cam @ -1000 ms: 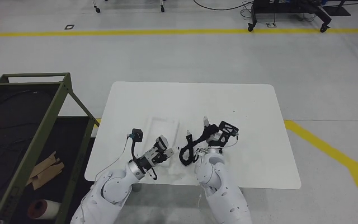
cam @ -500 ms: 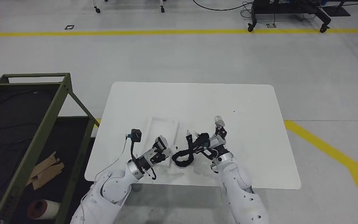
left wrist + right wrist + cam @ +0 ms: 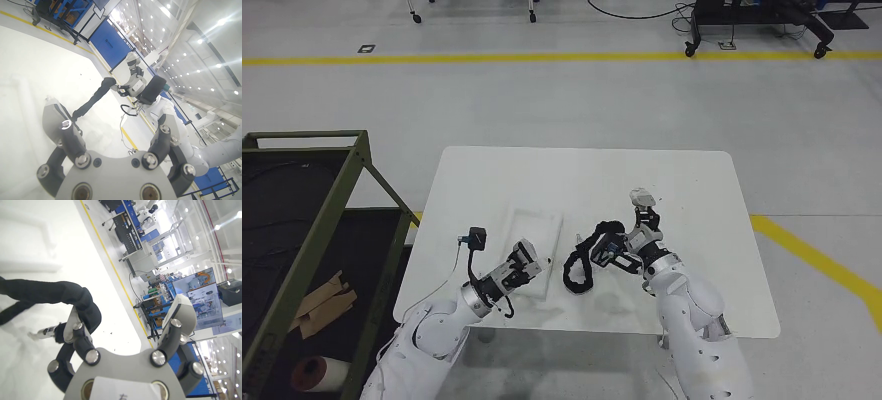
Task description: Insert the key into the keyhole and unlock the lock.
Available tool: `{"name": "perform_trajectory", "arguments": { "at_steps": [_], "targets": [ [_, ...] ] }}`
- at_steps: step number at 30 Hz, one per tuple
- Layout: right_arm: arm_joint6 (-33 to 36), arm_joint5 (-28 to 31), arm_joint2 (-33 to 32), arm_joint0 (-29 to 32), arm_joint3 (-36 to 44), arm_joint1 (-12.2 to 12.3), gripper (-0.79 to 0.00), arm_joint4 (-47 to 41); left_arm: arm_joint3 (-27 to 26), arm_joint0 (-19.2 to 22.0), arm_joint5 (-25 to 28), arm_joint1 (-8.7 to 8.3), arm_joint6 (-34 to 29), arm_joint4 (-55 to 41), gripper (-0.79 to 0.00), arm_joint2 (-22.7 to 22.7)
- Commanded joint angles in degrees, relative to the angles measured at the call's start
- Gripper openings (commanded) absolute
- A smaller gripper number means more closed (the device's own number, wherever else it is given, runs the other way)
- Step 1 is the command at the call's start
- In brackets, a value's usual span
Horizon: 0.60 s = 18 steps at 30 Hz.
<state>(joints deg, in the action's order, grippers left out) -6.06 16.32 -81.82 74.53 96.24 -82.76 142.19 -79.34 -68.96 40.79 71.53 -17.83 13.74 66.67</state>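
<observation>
Cable lock (image 3: pixel 37 291), black-sleeved, is looped and partly lifted off the white surface (image 3: pixel 692 180) just beside the white tray (image 3: pixel 540 222). Right hand (image 3: pixel 627 222) is at the loop's end away from the tray, spread wide, clamping nothing; the sleeve rests against one finger. Silvery metal tip (image 3: pixel 44 331) shows beside that finger; whether it is the key, cannot tell. Left hand (image 3: pixel 525 256) is open over the tray's near end.

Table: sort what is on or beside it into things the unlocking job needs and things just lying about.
Needed: black cable lock; metal piece, perhaps the key; right gripper; left gripper.
Lying about: white tray; green cart with cardboard scraps.
</observation>
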Motion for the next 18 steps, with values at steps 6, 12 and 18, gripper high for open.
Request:
{"name": "perform_trajectory", "arguments": {
  "at_steps": [6,12,18],
  "targets": [
    [3.60,0.87,1.50,2.12,0.18,0.38,0.000,1.70,0.47,0.78,1.00,-0.61,-5.10,-2.76,0.000,1.19],
    [7.17,0.05,1.54,3.71,3.94,0.61,0.000,2.10,-0.50,0.74,1.19,-1.53,-10.12,-4.56,0.000,3.46],
    [3.25,-21.36,2.50,2.16,7.18,-0.79,0.000,-11.91,-2.08,0.26,2.13,-2.74,-15.60,-8.40,0.000,6.85]
  ]
}}
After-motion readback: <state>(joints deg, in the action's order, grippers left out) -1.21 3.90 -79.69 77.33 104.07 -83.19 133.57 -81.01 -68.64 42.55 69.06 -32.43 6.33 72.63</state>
